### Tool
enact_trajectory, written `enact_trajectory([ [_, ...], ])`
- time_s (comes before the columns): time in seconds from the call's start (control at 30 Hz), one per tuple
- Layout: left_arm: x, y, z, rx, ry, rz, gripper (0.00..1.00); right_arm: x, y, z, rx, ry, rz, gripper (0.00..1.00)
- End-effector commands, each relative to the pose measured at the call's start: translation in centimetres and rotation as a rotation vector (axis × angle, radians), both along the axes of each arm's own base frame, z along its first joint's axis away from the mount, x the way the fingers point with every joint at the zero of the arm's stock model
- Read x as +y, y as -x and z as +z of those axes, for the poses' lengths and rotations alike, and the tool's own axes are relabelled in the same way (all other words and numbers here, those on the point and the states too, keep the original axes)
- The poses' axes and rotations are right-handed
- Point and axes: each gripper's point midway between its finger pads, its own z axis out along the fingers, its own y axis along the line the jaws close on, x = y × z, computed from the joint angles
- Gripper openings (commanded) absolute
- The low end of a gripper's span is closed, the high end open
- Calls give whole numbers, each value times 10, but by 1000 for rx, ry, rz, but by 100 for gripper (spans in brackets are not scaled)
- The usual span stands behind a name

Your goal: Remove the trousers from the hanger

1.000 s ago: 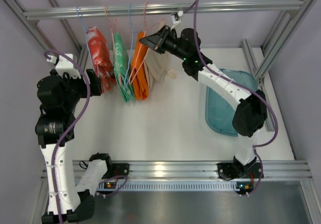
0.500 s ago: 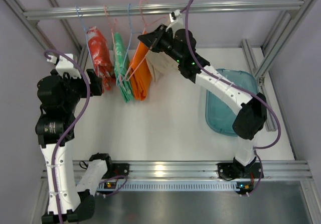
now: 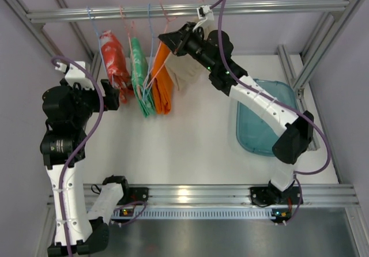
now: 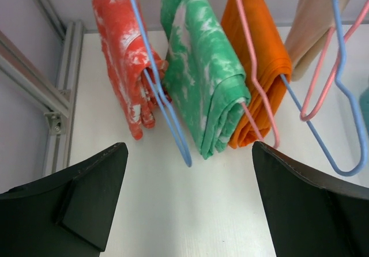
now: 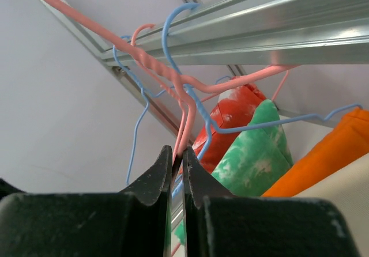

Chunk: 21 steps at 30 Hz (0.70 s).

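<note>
Right claw [image 5: 177, 153]: shut, pinching thin pink wire hanger [image 5: 144, 55] at its neck, under the aluminium rail [image 5: 277, 21]. Pale beige cloth trousers [image 3: 183, 72]: draped just beneath that claw, long axis downward. Bright orange cloth trousers [image 3: 163, 87]: adjacent, leftward. Left claw [image 4: 189, 153]: wide open, empty, well apart.

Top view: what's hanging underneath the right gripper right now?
The pale beige trousers hang below the right gripper, which pinches the pink hanger. The arm covers their top, so how they sit on the wire is hidden.
</note>
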Motion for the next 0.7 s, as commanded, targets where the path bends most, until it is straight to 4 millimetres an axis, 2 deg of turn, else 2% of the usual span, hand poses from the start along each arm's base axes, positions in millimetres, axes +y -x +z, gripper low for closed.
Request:
enact_trajectory([
  [0.0, -19, 3, 36, -92, 28, -104, 96, -35, 72, 115, -325, -156, 71, 0],
  [0.07, -36, 7, 47, -112, 52, -200, 96, -38, 89, 106, -347, -128, 121, 0],
  [0.1, -57, 16, 59, -133, 80, -321, 95, -41, 94, 104, -354, -122, 133, 0],
  [0.17, -77, 26, 69, -152, 105, -447, 93, -47, 111, 97, -368, -101, 176, 0],
  [0.2, -93, 36, 75, -154, 137, -554, 93, -49, 116, 94, -369, -95, 188, 0],
  [0.33, -109, 38, 90, -138, 205, -666, 93, -63, 149, 88, -390, -79, 263, 0],
  [0.43, -116, 31, 94, -107, 242, -729, 91, -72, 159, 80, -374, -69, 278, 0],
  [0.53, -120, 20, 102, -103, 253, -760, 90, -82, 160, 77, -358, -61, 257, 0],
  [0.63, -127, 7, 110, -130, 235, -771, 90, -93, 147, 75, -342, -54, 185, 0],
  [0.67, -129, -2, 107, -124, 226, -773, 90, -96, 142, 74, -330, -52, 164, 0],
])
